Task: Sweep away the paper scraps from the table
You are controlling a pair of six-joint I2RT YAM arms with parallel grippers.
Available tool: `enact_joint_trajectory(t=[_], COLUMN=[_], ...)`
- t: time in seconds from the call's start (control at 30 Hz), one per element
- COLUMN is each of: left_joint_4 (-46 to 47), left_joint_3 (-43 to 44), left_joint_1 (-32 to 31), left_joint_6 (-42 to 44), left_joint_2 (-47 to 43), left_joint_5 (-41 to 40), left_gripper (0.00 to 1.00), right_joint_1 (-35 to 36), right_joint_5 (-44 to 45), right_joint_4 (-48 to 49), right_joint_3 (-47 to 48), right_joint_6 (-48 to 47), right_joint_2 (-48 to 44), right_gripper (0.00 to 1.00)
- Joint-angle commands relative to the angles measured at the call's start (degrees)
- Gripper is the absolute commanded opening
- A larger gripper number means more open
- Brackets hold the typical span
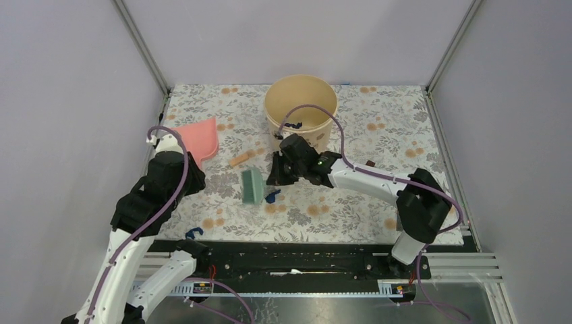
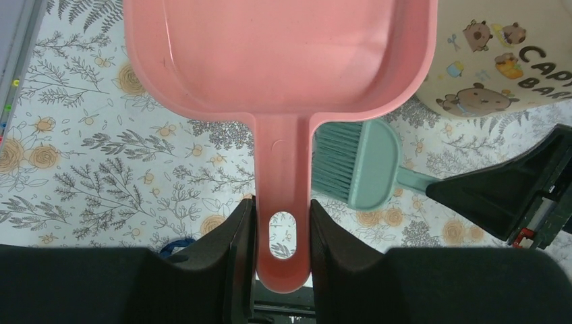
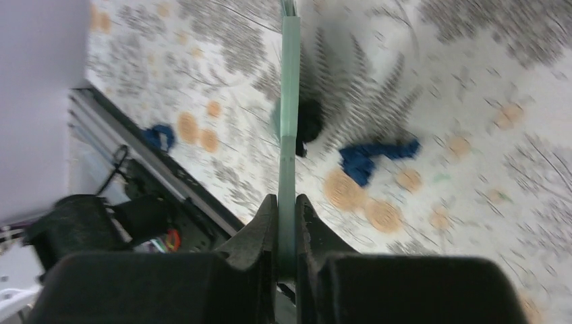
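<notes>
The paper scraps (image 1: 272,196) you were after lay on the table (image 1: 384,135). One dark blue bit sat just beside your right gripper (image 1: 276,177), on its near side and next to the head of the green brush (image 1: 251,186). A second blue bit (image 1: 194,232) lay well apart from it at the table's near edge, close to your left arm. Your right gripper was pinching the brush by its flat handle, jaws pressed tight against the thin edge. Your left gripper (image 1: 183,162) was clamped on the handle of the pink dustpan (image 1: 201,137), which lay toward the left side of the table, apart from the scrap by the brush. The right wrist view was blurred, but it showed what the overhead did not: a black scrap (image 3: 310,121) right against the brush handle (image 3: 290,81), with the crumpled blue one just beyond it. The left wrist view showed both fingers (image 2: 239,236) squeezing the dustpan handle beside its hanging hole. Past the pan it showed the brush bristles resting on the cloth and the cartoon bears printed on the cream bucket (image 2: 499,61). From overhead that bucket read only as a plain tub behind your right gripper.
</notes>
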Motion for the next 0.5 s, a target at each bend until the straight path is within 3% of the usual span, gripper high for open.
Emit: enact_joint_trajectory(t=[0.0, 0.23, 0.47], left_joint_4=[2.35, 2.95, 2.60], left_joint_3=[1.31, 1.45, -1.35], left_joint_1=[-0.08, -0.09, -0.05], left_joint_6=[3.02, 4.85, 6.12], left_joint_2=[2.91, 7.71, 8.50], left_joint_5=[2.39, 8.05, 16.18], left_gripper=[0.00, 0.00, 0.00], right_joint_1=[-1.97, -5.22, -10.23], right_joint_5=[3.26, 3.33, 11.18], right_joint_4=[-6.93, -18.92, -27.57], right_joint_3=[-3.59, -11.02, -15.68], right_joint_6=[-3.10, -14.83, -28.04], right_joint_2=[-5.10, -17.53, -29.26], right_gripper=[0.00, 0.00, 0.00])
